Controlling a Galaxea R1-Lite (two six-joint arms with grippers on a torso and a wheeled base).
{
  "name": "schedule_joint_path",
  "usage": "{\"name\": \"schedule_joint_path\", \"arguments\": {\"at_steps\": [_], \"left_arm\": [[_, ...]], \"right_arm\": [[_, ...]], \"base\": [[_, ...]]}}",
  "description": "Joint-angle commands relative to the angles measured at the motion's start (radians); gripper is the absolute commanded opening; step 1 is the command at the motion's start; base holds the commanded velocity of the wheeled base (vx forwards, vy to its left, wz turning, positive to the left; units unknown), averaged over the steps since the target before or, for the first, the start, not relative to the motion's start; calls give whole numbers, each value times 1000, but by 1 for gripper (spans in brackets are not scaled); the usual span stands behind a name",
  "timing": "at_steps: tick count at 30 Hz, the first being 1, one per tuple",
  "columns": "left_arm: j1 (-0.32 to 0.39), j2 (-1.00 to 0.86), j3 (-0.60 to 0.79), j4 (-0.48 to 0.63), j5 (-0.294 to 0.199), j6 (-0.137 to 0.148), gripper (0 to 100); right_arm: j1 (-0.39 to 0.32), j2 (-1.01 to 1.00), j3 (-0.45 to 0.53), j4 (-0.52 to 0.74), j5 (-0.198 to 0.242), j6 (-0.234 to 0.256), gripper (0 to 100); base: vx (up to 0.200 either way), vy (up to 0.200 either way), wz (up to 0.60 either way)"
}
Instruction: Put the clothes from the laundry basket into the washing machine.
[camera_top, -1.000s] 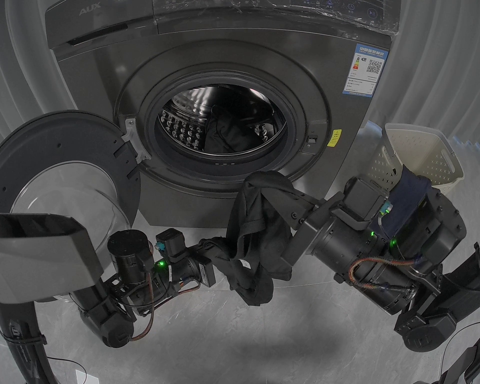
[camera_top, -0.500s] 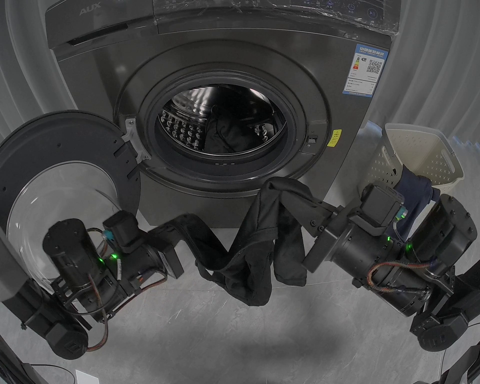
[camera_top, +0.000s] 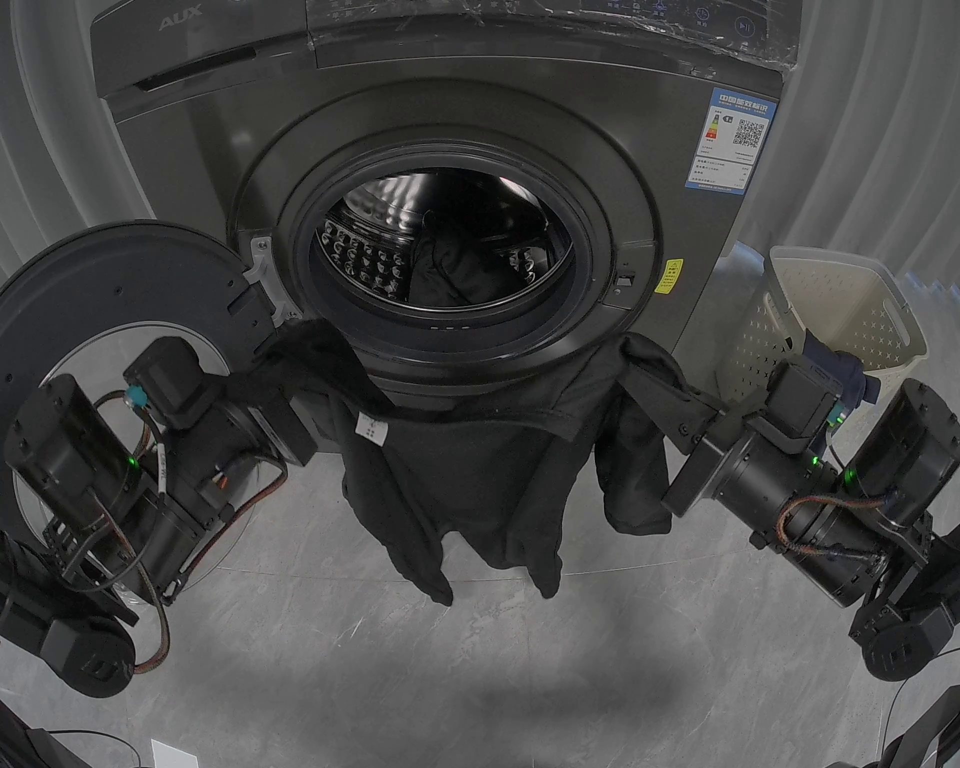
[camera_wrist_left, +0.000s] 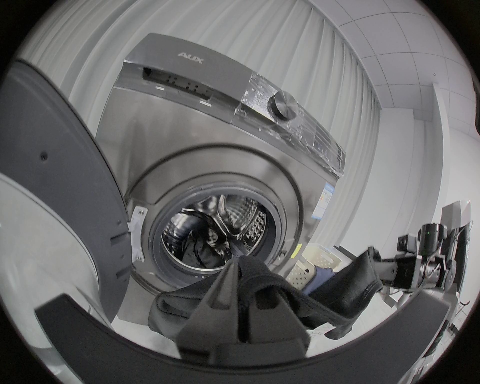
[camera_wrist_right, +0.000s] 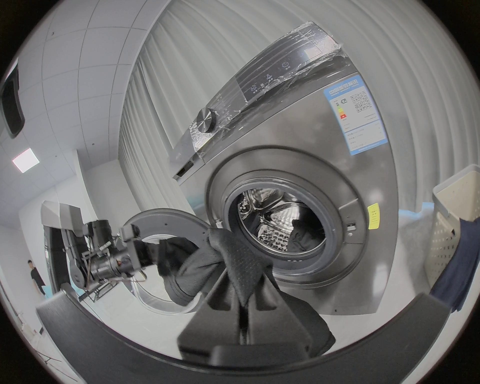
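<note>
A black garment (camera_top: 480, 460) hangs spread out below the washing machine's round opening (camera_top: 445, 250), with a white tag showing near its left end. My left gripper (camera_top: 300, 390) is shut on its left end and my right gripper (camera_top: 668, 398) is shut on its right end. In the left wrist view the left gripper (camera_wrist_left: 242, 280) pinches a fold of black garment (camera_wrist_left: 175, 305). In the right wrist view the right gripper (camera_wrist_right: 243, 295) has black garment (camera_wrist_right: 235, 255) draped over it. Dark clothes (camera_top: 450, 268) lie in the drum. The white laundry basket (camera_top: 860, 295) stands at the right, a navy garment (camera_top: 838, 362) over its rim.
The machine's round door (camera_top: 110, 290) stands swung open at the left, right behind my left arm. Grey curtains hang behind the machine. The grey tiled floor (camera_top: 500, 660) stretches out in front of it.
Both arms have drawn apart: the left one went left and up, the right one right. The black garment went from a bunched hang to a wide spread.
</note>
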Motion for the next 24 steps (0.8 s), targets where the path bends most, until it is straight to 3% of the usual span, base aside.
{"name": "schedule_joint_path", "arguments": {"at_steps": [1, 3, 9, 24], "left_arm": [[10, -33, -38, 15, 3, 0, 0], [10, -50, -63, 35, 3, 0, 0], [10, -72, -64, 70, -8, 2, 0], [2, -70, -99, 113, -11, 2, 0]], "right_arm": [[-38, -5, 15, 3, 0, -11, 0], [-99, 0, 2, 20, -1, -14, 0], [-161, -5, -35, 12, 16, -14, 0], [-155, -31, -47, 14, 17, -14, 0]], "base": [[0, 0, 0], [0, 0, 0], [0, 0, 0], [0, 0, 0]]}}
